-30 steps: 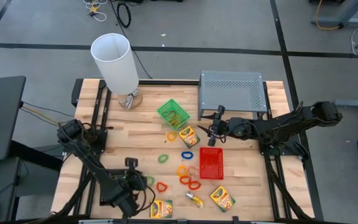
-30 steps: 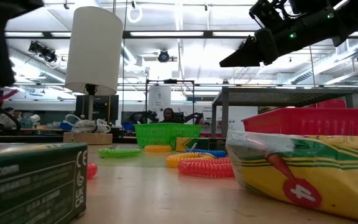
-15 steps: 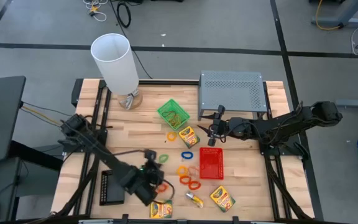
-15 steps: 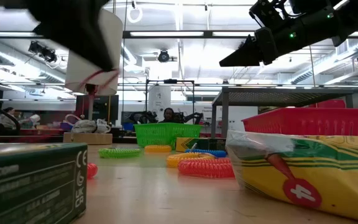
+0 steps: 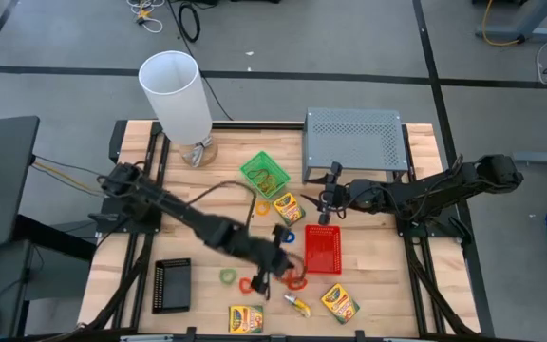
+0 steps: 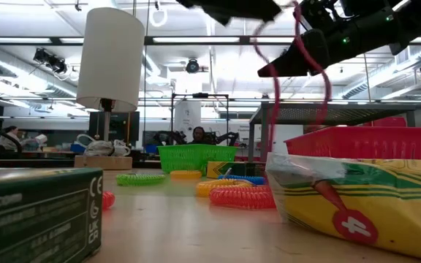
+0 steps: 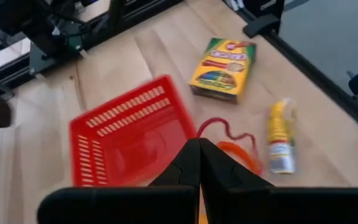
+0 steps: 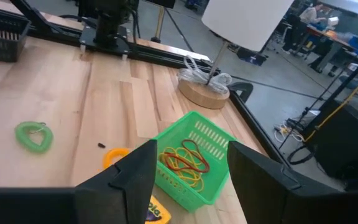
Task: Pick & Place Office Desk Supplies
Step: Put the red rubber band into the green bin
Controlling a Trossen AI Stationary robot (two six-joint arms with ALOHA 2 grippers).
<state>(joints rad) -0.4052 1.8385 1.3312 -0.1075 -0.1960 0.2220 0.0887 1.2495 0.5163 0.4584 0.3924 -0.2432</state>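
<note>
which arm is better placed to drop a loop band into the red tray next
The left. Its gripper hangs beside the red plastic mesh tray, fingers shut on a thin red loop band. The right gripper waits open farther back, near the green mesh tray, holding nothing.

Two dark jointed arms, black cabling along the links, matte black wedge-shaped fingers

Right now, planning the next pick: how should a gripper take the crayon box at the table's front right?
Pinch the crayon box across its long edges, straight down from above: it lies flat, turned diagonally, with bare table beside both edges.
</note>
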